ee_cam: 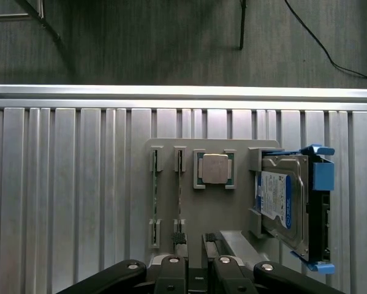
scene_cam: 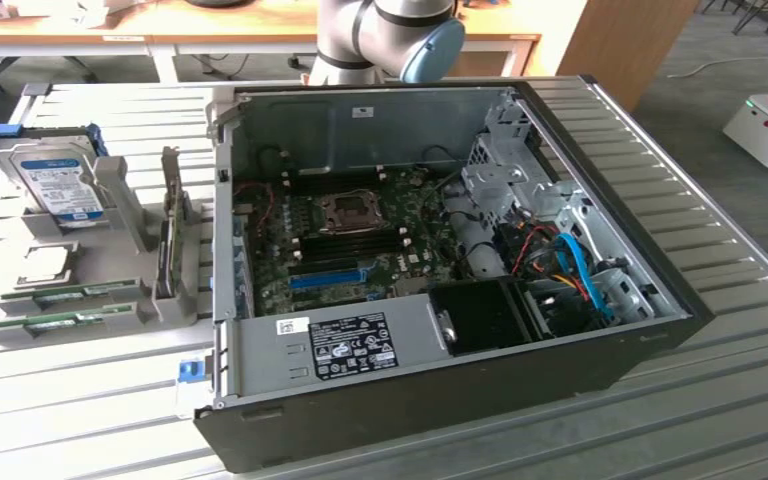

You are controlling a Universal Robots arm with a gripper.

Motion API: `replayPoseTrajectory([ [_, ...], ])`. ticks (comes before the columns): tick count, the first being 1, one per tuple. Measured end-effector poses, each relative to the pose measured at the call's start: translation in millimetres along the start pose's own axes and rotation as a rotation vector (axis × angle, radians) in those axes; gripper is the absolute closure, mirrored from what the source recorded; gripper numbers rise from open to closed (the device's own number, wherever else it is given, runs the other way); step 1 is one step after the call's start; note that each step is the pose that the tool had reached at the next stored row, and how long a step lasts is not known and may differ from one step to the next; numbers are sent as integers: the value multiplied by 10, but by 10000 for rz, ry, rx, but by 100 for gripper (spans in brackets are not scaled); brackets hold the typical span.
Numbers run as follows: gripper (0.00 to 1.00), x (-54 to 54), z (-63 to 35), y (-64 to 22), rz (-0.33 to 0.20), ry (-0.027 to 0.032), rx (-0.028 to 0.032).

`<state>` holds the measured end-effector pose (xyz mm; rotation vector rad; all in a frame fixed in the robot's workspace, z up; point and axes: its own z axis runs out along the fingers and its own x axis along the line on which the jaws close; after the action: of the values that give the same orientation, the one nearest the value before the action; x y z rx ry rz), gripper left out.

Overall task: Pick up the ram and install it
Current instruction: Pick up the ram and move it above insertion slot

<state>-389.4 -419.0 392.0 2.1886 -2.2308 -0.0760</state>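
A ribbed silver metal worktop (scene_cam: 704, 420) carries an open black computer tower case (scene_cam: 424, 415) lying on its side, with its green motherboard exposed. Behind the case rises the grey robot arm with a blue joint cap (scene_cam: 384, 40). At the exterior view's left, just beside the case, sits a flat grey plastic parts holder (ee_cam: 241, 199). In the holder a silver hard drive with a blue label (ee_cam: 284, 205) stands on edge.

Two long, thin green circuit-board sticks stand on edge in neighbouring slots of the holder. The ram (ee_cam: 180, 184) is the one just beside a square silver processor chip (ee_cam: 215, 168). The second ram stick (ee_cam: 154, 190) lies parallel on its far side.

The black fingers (ee_cam: 178, 240) stand apart with nothing between them, over the holder's end. One fingertip lines up with the end of the ram, and the other lines up with the processor. Whether they touch anything cannot be told.
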Motion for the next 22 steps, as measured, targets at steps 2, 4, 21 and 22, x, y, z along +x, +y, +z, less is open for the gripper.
replayPoseTrajectory([
  [2,76,1,0,0,-2,0,0],
  [4,76,1,0,0,-2,0,0],
  [21,76,6,176,-9,-3,-6,-1],
  [22,76,6,195,-9,-2,-7,0],
])
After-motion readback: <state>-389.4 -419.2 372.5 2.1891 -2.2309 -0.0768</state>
